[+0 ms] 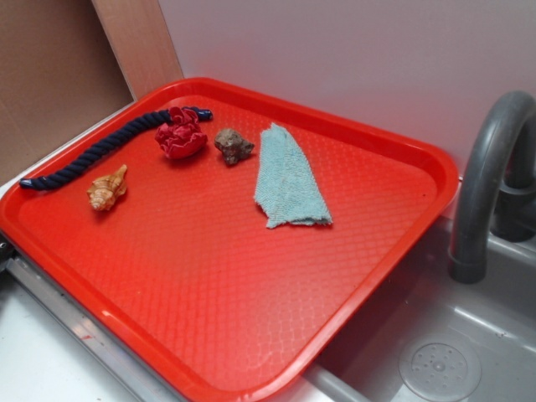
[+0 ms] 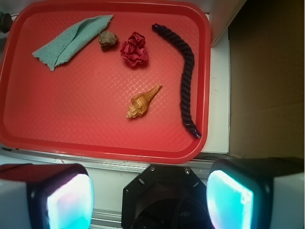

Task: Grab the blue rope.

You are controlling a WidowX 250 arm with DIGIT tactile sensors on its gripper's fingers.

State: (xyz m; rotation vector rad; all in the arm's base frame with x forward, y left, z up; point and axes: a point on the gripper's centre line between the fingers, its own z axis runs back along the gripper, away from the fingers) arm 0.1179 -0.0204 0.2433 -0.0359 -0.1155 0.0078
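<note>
The blue rope [image 1: 105, 148] is a dark navy twisted cord with blue capped ends, lying along the far left rim of the red tray [image 1: 251, 276]. In the wrist view the rope [image 2: 186, 76] runs down the tray's right side. My gripper [image 2: 150, 200] is open and empty, high above the near edge of the tray [image 2: 71, 124], well short of the rope. Its two fingers [image 2: 71, 202] show at the bottom of the wrist view with glowing teal pads. The gripper does not show in the exterior view.
On the tray lie a crumpled red cloth [image 1: 181, 134], a brown rock [image 1: 233, 145], an orange conch shell [image 1: 108, 189] and a light teal cloth [image 1: 287, 178]. A grey faucet [image 1: 486, 184] and sink stand at the right. A cardboard wall [image 1: 50, 75] stands behind the rope.
</note>
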